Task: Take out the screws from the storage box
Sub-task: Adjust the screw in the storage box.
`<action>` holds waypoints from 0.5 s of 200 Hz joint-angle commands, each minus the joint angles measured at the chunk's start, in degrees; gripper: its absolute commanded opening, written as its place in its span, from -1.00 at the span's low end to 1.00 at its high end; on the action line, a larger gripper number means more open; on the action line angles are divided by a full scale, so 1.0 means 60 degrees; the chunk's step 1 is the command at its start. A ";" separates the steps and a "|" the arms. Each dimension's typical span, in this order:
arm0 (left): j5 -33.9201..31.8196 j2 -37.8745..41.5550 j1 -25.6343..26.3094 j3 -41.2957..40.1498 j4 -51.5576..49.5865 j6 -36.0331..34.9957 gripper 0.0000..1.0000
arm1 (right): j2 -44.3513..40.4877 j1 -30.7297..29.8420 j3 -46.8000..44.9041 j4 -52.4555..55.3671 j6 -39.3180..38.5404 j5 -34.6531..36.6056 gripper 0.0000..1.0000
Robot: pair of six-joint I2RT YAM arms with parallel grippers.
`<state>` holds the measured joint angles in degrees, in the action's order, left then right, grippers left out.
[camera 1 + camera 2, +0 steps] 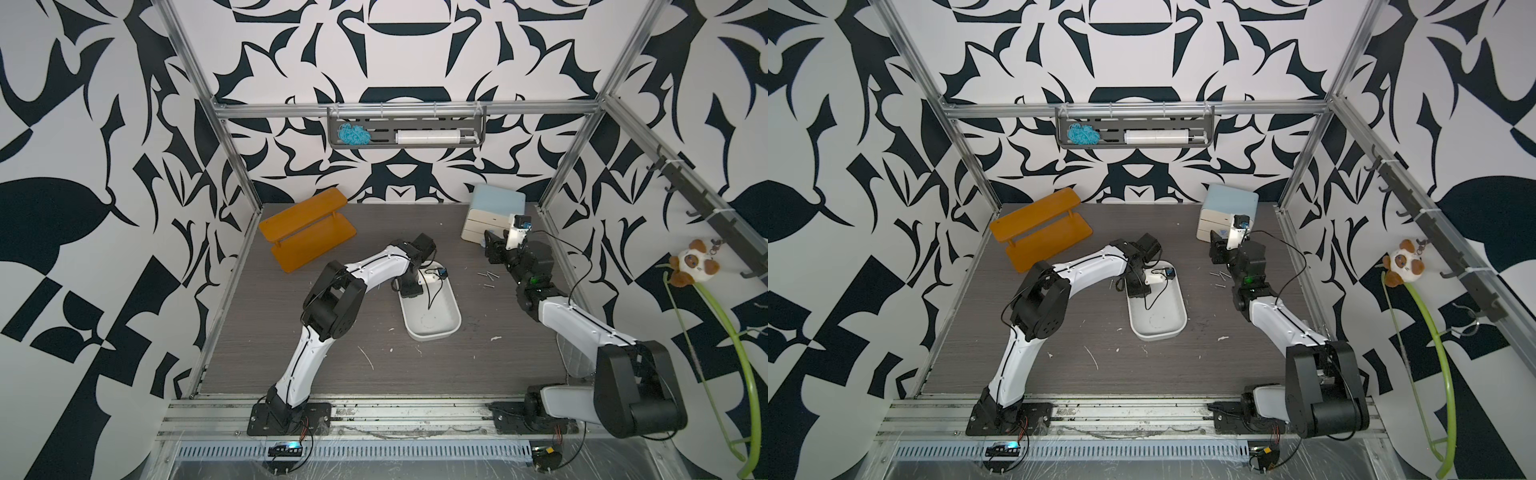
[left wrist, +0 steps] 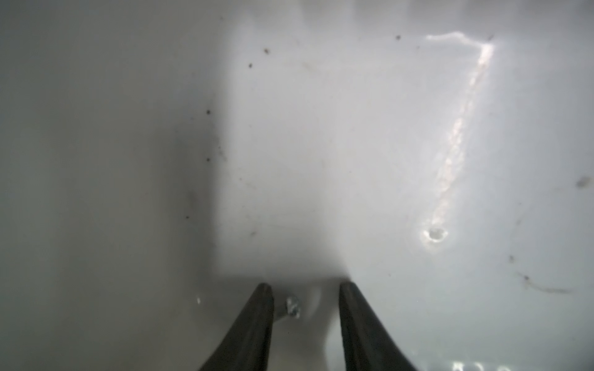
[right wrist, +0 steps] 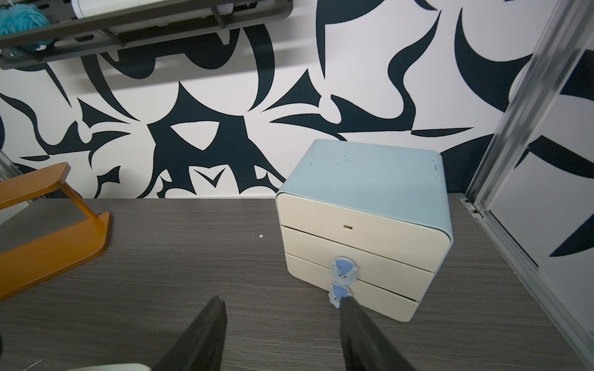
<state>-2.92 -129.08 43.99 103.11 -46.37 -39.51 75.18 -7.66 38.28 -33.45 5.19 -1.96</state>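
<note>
The storage box (image 1: 434,330), a shallow white tray, lies mid-table in both top views (image 1: 1158,328). My left gripper (image 1: 409,289) reaches down into its far end. In the left wrist view the left gripper (image 2: 302,289) is open over the white tray floor (image 2: 321,144). One small silver screw (image 2: 292,307) lies between the fingers, close beside one of them. Several more screws (image 1: 487,275) lie on the table right of the box. My right gripper (image 1: 489,243) hangs open and holds nothing in front of the drawer cabinet; the right wrist view shows the right gripper (image 3: 283,302) above bare table.
A cream drawer cabinet with a light-blue top (image 1: 494,212) stands at the back right. An orange wooden rack (image 1: 307,232) sits at the back left. A grey wall shelf (image 1: 407,133) hangs on the back wall. White scratch marks (image 1: 365,357) dot the near table.
</note>
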 commanded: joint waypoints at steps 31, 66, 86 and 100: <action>-0.0378 -0.0440 -0.0037 0.0275 -0.0327 -0.0180 -0.26 | -0.0197 -0.0023 0.0050 -0.0518 -0.0029 -0.0055 0.20; 0.0657 0.0675 -0.0046 -0.0146 0.0889 0.0144 -0.31 | -0.0115 -0.0021 0.0121 -0.0548 0.0017 -0.0307 0.22; 0.1364 0.2125 -0.0051 -0.1239 0.2560 0.0534 -0.18 | -0.0202 -0.0069 0.0210 -0.0609 -0.0002 -0.1606 0.52; 0.1441 0.3422 -0.0065 -0.2291 0.3952 0.0936 -0.06 | -0.0239 -0.0350 0.0258 -0.0631 -0.0138 -0.2210 0.62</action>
<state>0.69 -122.19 43.92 96.01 -36.64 -37.98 75.18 -7.84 38.28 -34.00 5.34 -7.05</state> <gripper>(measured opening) 0.430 0.790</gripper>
